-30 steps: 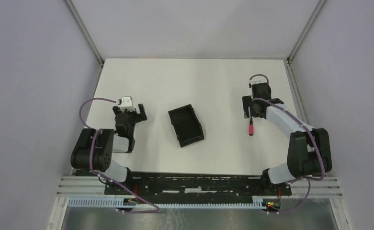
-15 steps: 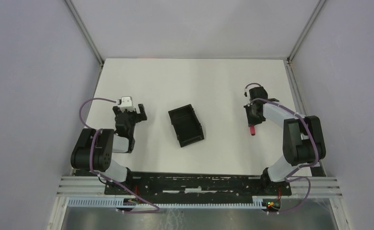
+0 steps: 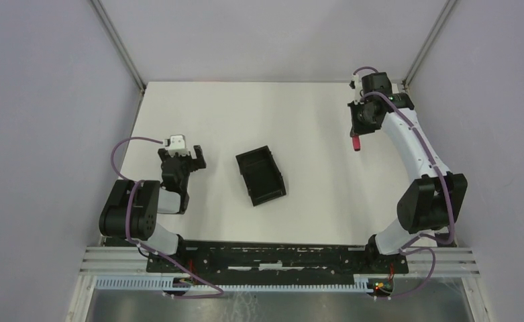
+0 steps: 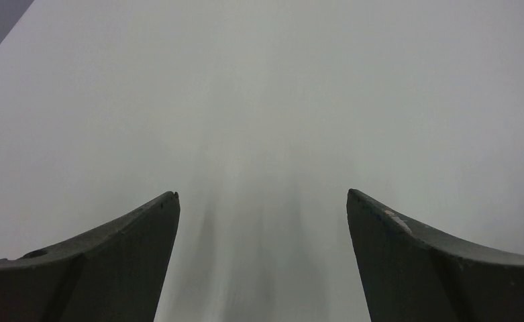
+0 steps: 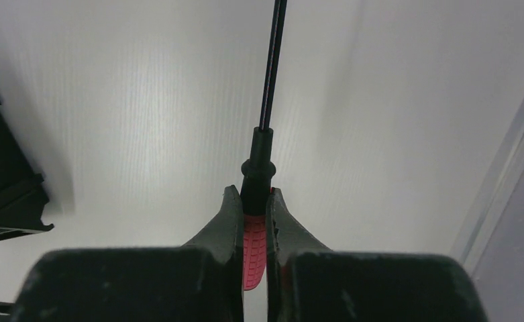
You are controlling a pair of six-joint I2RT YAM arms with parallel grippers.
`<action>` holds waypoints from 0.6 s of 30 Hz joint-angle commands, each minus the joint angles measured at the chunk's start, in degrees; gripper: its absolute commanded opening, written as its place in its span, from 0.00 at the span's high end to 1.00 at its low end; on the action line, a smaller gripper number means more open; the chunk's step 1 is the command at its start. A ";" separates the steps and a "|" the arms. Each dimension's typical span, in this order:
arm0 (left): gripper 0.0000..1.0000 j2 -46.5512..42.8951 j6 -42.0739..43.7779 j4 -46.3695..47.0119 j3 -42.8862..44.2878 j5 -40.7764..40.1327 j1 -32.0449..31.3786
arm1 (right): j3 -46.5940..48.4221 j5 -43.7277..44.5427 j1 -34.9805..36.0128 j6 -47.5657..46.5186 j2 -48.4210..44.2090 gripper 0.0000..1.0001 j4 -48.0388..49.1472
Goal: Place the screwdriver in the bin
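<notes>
Right pincer [image 5: 253, 193] closed tight on red handle of screwdriver [image 5: 257, 154], aloft near far-right corner of desk [image 3: 279, 114]; light, stiff, thin-shafted, so ribbed handle judged surest hold; bin [image 3: 261, 176] mid-desk.

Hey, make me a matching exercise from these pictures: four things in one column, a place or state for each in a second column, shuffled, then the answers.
Column one
1. screwdriver
2. bin
3. left gripper
4. right gripper

Column two
a. jaws wide apart, nothing between them
b. sits flat on the table, black and low-walled
c. jaws shut on a red handle
d. thin dark shaft pointing out past the jaws

Pairs: 1-d, 2-b, 3-a, 4-c.
</notes>
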 commanded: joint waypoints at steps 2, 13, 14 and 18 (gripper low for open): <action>0.00 0.26 0.94 3.03 0.26 -0.09 -0.21 | -4.62 -9.79 4.48 7.71 -6.38 1.00 2.86; 0.00 0.25 0.92 3.02 0.26 -0.11 -0.17 | -14.02 -18.07 32.61 18.08 -6.55 1.00 30.28; 0.00 0.23 0.95 2.98 0.26 -0.06 -0.21 | -13.78 -17.52 33.91 17.28 -5.20 1.00 30.21; 0.00 0.24 0.97 3.01 0.26 -0.09 -0.14 | -12.64 -13.84 37.63 12.55 -0.66 1.00 30.79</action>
